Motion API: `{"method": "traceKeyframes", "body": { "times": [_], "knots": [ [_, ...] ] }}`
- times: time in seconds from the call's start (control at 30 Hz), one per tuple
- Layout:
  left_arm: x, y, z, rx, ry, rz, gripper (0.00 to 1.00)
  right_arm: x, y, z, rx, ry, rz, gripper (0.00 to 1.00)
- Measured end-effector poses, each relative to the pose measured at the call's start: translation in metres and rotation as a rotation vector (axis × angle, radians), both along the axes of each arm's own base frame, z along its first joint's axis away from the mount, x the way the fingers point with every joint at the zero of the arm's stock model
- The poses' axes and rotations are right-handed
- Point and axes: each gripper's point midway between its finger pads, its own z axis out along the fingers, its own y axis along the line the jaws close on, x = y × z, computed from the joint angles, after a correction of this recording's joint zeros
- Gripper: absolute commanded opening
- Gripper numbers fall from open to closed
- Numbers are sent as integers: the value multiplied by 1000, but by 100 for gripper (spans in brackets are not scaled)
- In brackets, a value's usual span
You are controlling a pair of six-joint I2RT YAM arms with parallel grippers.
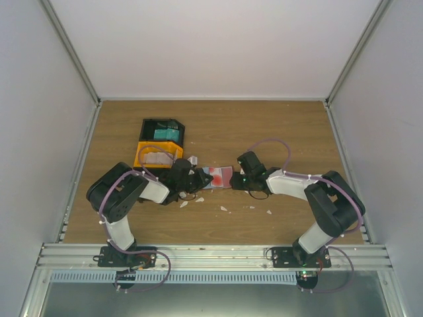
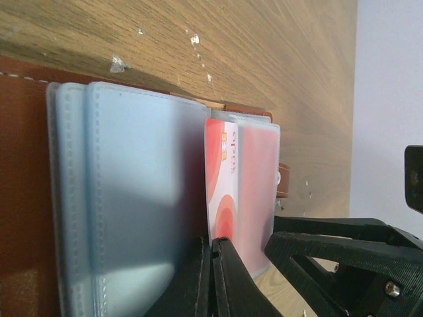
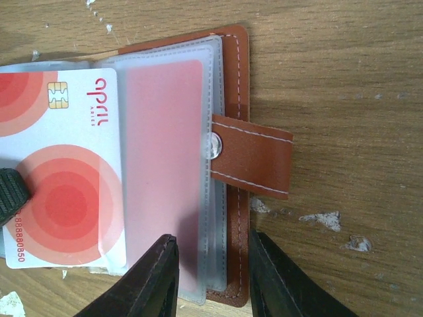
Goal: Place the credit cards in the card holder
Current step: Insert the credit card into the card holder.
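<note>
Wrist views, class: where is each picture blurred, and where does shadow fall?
Left wrist view: the near plastic sleeves are blurred and shadowed low down. Right wrist view: the red card is sharp; shadow darkens the table right of the card holder.

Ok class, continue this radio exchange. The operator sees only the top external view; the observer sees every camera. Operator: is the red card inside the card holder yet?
Observer: Not fully. Most of the credit card, chip included, lies outside the clear sleeve of the card holder.
Operator: What grips it?
Observer: The left gripper, shut on the card's edge.
Operator: Is the holder's strap fastened?
Observer: No, the strap is unfastened and sticks out sideways.
</note>
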Motion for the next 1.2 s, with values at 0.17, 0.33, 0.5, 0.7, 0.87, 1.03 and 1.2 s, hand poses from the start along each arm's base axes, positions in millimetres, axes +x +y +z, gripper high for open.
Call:
{"method": "traceKeyframes", "body": {
  "times": [0.17,0.33,0.5,0.7,0.87,1.03,1.2],
  "knots": [
    [0,-2,0,-13,-2,-8,1,0,0,0,0,2,-2,31],
    [0,-5,-5,-15,9,-19,1,0,0,-1,0,2,-3,31],
    [2,-10,-8,-22,17,-30,5,0,0,-1,1,3,-5,31],
    [1,-15,-10,-16,19,-43,9,0,0,-1,2,4,-7,30],
    [3,-26,-10,-2,10,-78,9,0,0,-1,3,3,-7,30],
    [6,-33,-11,30,-8,-117,14,0,0,0,4,2,-8,30],
    [6,-35,-7,67,-36,-151,23,-1,-1,0,4,-2,-10,30]
  ]
}}
